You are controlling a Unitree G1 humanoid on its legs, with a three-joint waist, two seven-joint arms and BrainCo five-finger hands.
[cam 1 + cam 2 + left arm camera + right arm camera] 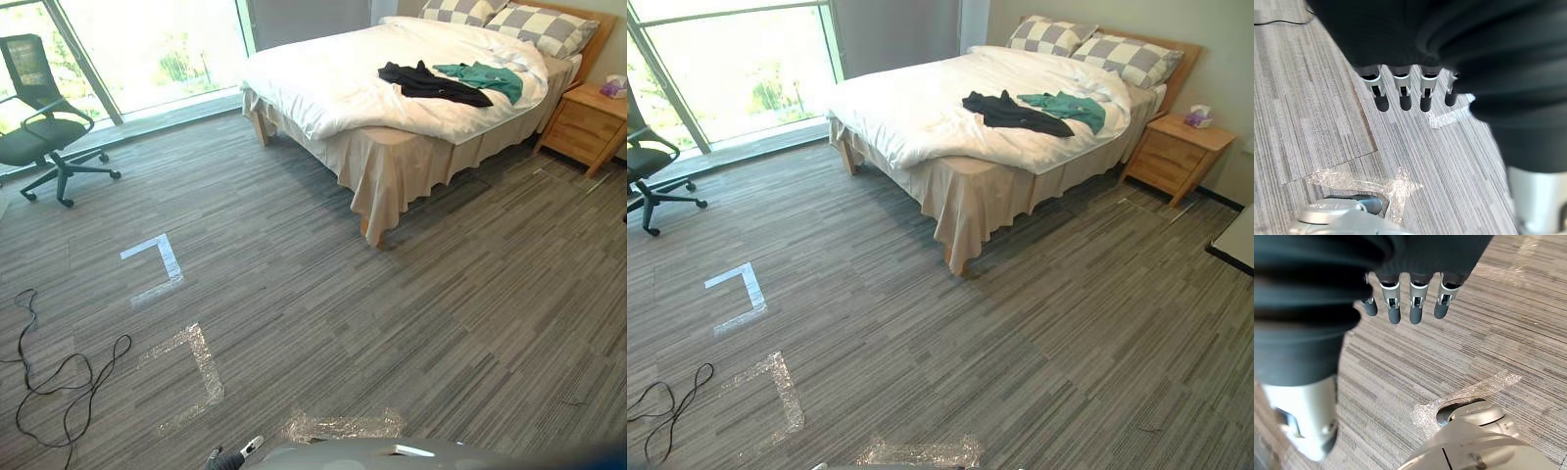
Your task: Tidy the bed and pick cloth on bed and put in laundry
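A bed (392, 157) with a white duvet (323, 78) and two checked pillows (544, 27) stands at the far right of the room. On the duvet lie a black cloth (431, 84) and a green cloth (485, 76), side by side and touching. My left hand (1400, 90) hangs over the grey carpet with its fingers straight and nothing in it. My right hand (1405, 301) hangs the same way, fingers straight and empty. Both hands are far from the bed.
A wooden nightstand (588, 122) stands right of the bed with a tissue box (614, 87) on it. A black office chair (44, 122) is by the window (147, 49) at far left. Tape marks (157, 269) lie on the carpet between me and the bed.
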